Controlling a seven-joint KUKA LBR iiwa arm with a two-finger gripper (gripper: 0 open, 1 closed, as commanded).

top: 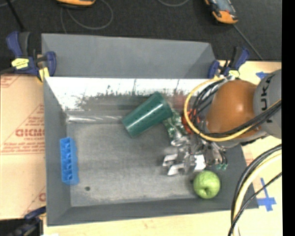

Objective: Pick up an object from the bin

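My gripper [179,160] is low over the bin floor in the right half, just up and left of a green apple [206,184] that lies near the front right corner. A dark green cup [146,114] lies on its side by the back wall, up and left of the gripper, its open end pointing to the upper right. I see nothing held in the gripper.
A blue ridged block [68,160] lies lengthwise along the left wall. The arm with its orange dome and looped cables reaches in over the right rim. Bare floor stretches between the blue block and the gripper.
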